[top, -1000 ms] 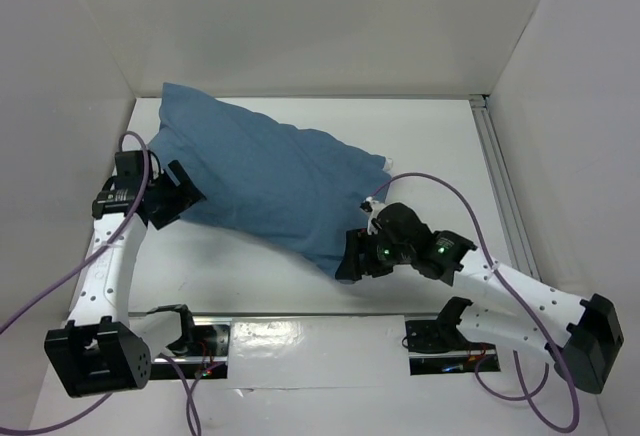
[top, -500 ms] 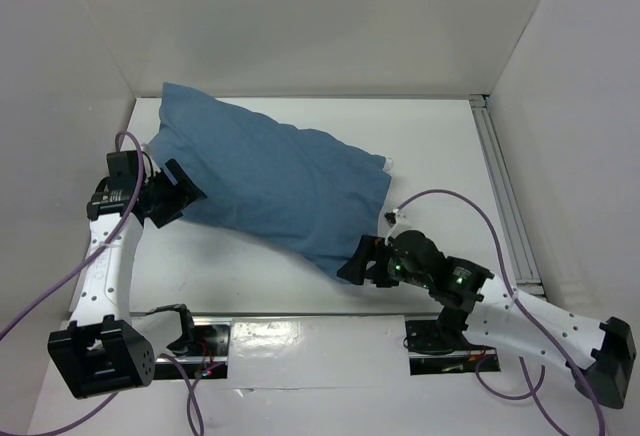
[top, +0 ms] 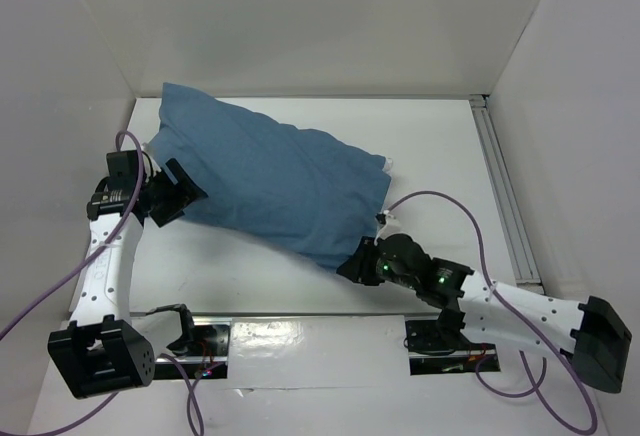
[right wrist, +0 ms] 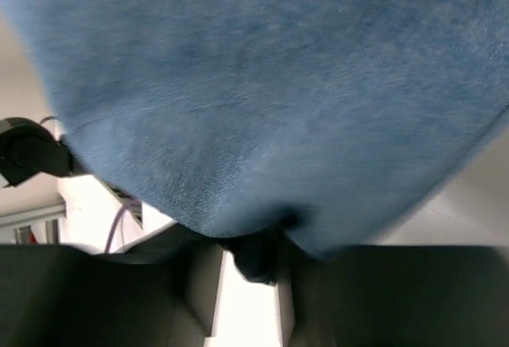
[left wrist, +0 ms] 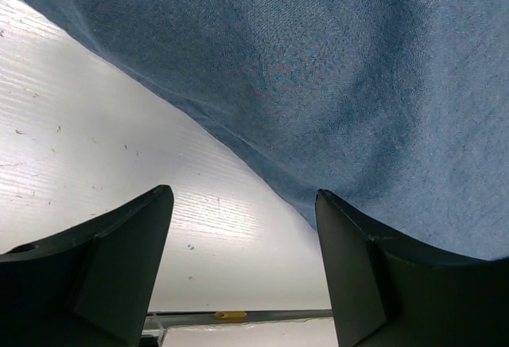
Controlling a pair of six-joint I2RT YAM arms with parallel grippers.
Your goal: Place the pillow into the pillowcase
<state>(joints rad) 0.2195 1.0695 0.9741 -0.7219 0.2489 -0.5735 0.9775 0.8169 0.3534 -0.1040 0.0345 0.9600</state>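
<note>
Right gripper [top: 352, 263] sits at the lower-centre of the top view, on the bottom corner of the pillowcase [top: 270, 181]. In its wrist view I read the right gripper [right wrist: 248, 271] as drawn nearly together, with a dark tuck of blue cloth caught at the fingertips and the rest of the pillowcase [right wrist: 262, 92] ballooning across the whole upper frame. Left gripper [top: 180, 194] is at the left-centre of the top view, hovering above the case's left long edge. From the left wrist, the left gripper [left wrist: 242, 271] stands apart, wide, with nothing between the two fingers [left wrist: 103, 259] but bare worktop [left wrist: 95, 140]. The pillowcase [left wrist: 334, 68] fills the upper right of that frame, and its hem runs diagonally down to just ahead of the right-hand finger; I cannot tell whether cloth and finger touch. In the top view the case lies slantwise on the white worktop [top: 430, 146], from the upper left down toward the centre, and it looks plump and wrinkled. A small white scrap [top: 387, 164] pokes out at the case's right corner; too small for me to say whether it is the pillow, which I cannot otherwise pick out. A purple cable [top: 440, 197] loops over the worktop just right of the case.
</note>
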